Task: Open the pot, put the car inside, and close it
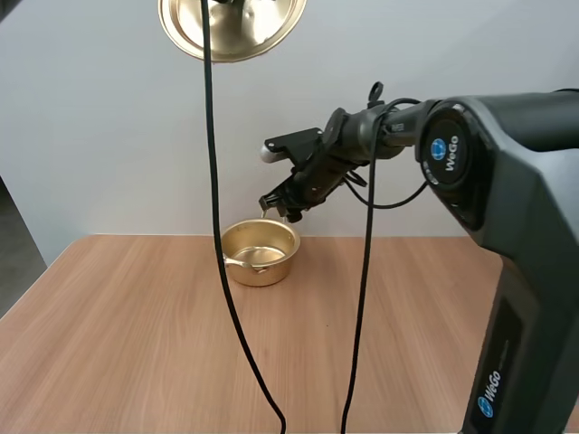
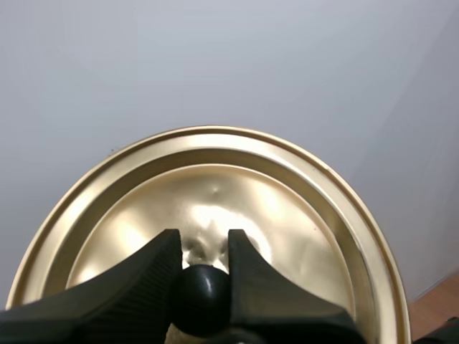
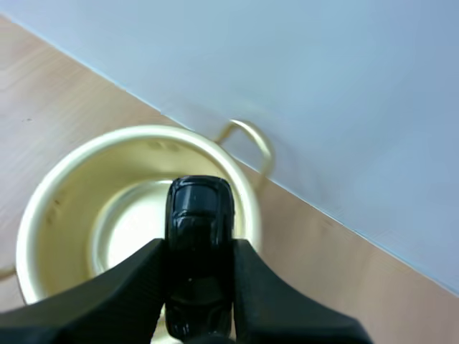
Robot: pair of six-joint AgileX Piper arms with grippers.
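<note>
Progress midway: left gripper [image 2: 203, 242] is holding the round golden metal lid [image 2: 215, 179] aloft, right gripper [image 3: 199, 247] is pinching the small black toy car [image 3: 199, 211] above the open golden metal pot [image 1: 262, 271], with drop and closing remaining.

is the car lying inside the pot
No, the car is pinched in the right pincer above the open pot.

We're looking at a light wooden table [image 1: 127, 325] spread wide across the foreground, grain running front to back, its far edge butting right up against a plain pale wall [image 1: 99, 127]. Off the table's left edge, a strip of dark grey floor [image 1: 14, 258] peeks through.
</note>
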